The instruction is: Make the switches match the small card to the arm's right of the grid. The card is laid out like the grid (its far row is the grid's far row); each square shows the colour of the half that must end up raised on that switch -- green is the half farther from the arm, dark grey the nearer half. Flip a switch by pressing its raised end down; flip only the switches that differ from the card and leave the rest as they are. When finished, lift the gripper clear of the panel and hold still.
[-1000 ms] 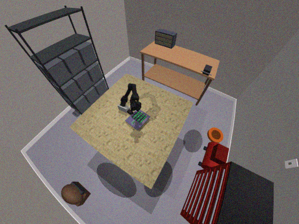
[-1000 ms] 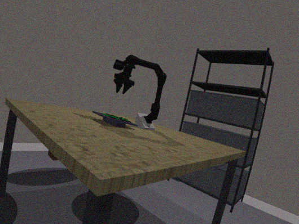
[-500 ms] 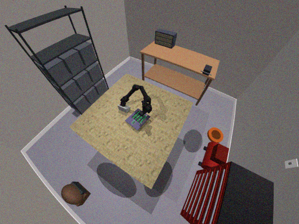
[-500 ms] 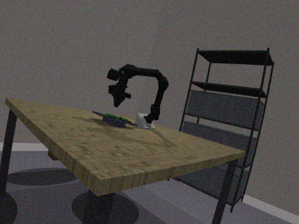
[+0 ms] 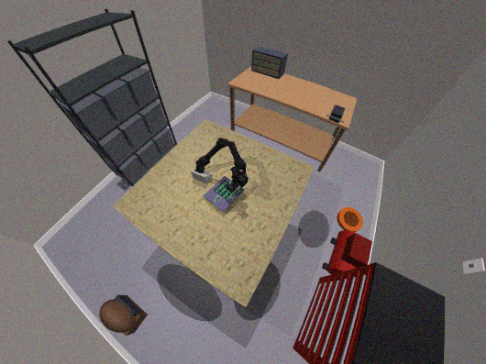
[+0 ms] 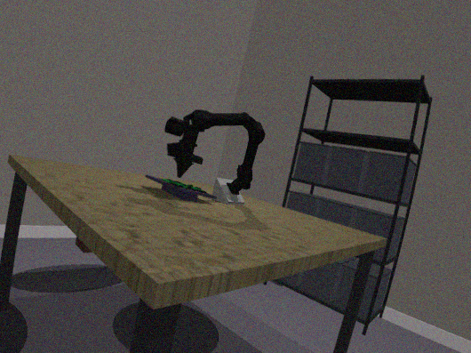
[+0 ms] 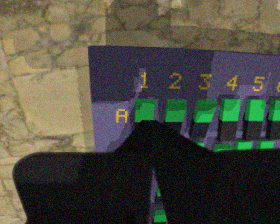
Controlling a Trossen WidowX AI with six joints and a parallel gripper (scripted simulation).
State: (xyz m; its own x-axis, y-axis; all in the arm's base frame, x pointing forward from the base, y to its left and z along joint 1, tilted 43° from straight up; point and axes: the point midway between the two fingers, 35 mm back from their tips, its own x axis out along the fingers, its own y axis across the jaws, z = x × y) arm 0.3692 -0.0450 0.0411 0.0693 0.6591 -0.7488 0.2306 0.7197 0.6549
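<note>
While closed, empty gripper [image 5: 230, 187] [image 6: 179, 175] [image 7: 148, 127] is hovering above panel [image 5: 224, 194] [image 6: 179, 191] [image 7: 115, 70] on table [image 5: 183, 218] [image 6: 249, 238] [image 7: 45, 90], fingers are hiding most lower switches in wrist view; column 6 is running out of frame.

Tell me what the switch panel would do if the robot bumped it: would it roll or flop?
The switch panel probably wouldn't roll, since it looks flat with straight edges. It seems stiff: its edge stays straight where it juts out. A hard sideways push might slide it.
</note>
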